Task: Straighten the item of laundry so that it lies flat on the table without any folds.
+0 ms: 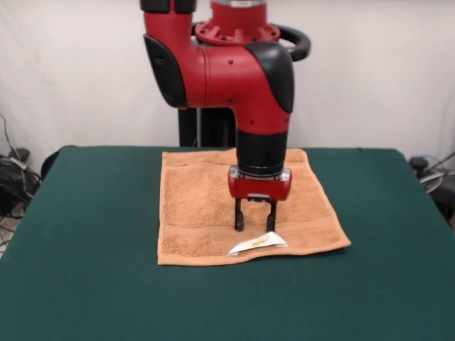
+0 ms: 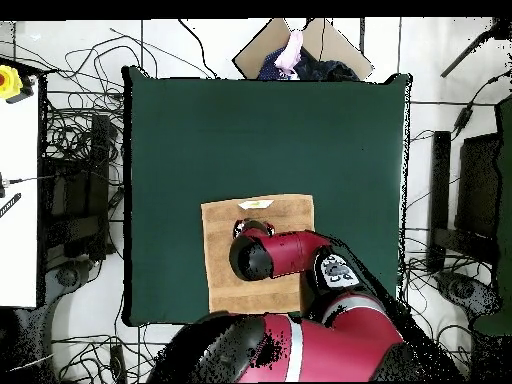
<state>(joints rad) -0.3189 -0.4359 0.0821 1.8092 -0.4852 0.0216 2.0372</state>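
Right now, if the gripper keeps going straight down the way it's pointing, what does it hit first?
The gripper points straight down over the towel, so it would likely meet the terry cloth first, just behind the white label; its tips look at or nearly on it.

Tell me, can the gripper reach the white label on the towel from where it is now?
Probably yes. The gripper stands open just above the towel, right behind the white label, and nothing lies between them.

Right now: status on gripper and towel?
Gripper open, fingers down on towel near white label. Towel spread flat on table, no folds visible. Nothing in the way.
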